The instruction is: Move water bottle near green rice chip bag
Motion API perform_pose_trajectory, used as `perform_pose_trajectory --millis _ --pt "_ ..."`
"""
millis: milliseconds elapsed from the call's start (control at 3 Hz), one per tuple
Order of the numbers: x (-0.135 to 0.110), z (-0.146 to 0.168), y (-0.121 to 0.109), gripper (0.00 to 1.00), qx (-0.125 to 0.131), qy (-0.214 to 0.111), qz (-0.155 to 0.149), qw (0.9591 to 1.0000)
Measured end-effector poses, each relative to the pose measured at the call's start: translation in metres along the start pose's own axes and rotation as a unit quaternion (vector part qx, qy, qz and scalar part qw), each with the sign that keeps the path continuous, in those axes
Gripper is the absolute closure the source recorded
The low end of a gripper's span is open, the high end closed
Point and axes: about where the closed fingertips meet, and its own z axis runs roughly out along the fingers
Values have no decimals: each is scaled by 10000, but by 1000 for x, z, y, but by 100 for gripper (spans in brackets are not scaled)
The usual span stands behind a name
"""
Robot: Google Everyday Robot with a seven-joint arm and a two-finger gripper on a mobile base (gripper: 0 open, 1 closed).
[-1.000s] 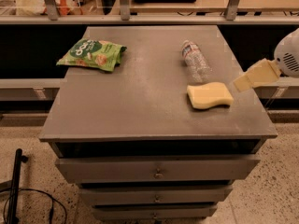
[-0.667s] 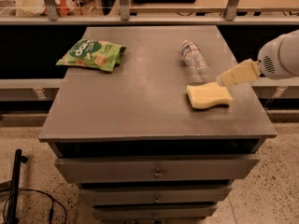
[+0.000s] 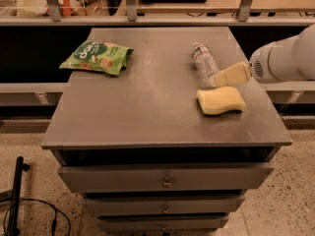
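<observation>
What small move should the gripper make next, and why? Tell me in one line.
Probably shift the gripper slightly left and toward the back, to centre it over the small clear plastic water bottle. It hovers at the bottle's near end, just behind the yellow wavy sponge, and the bottle lies on its side, across the grey table from the flat bright green rice chip bag.

I am seeing only one camera here. It is looking down from in front of and above the bench [image 3: 147, 109], facing its drawer fronts [image 3: 165, 178]. It is sitting near enough that the benchtop is filling most of the frame, with the speckled floor [image 3: 295, 200] showing below. The gripper [image 3: 227, 75] is coming in from the right edge, just beside the water bottle [image 3: 204, 62], and the green rice chip bag [image 3: 97, 57] is lying at the far left.
</observation>
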Motion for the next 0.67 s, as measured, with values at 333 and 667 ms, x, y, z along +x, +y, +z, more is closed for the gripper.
perform_pose_trajectory --millis 333,667 --pt "0 1 1 0 -17 -11 -8 10000" --pt "-3 -1 10 0 -5 -172 -37 9998"
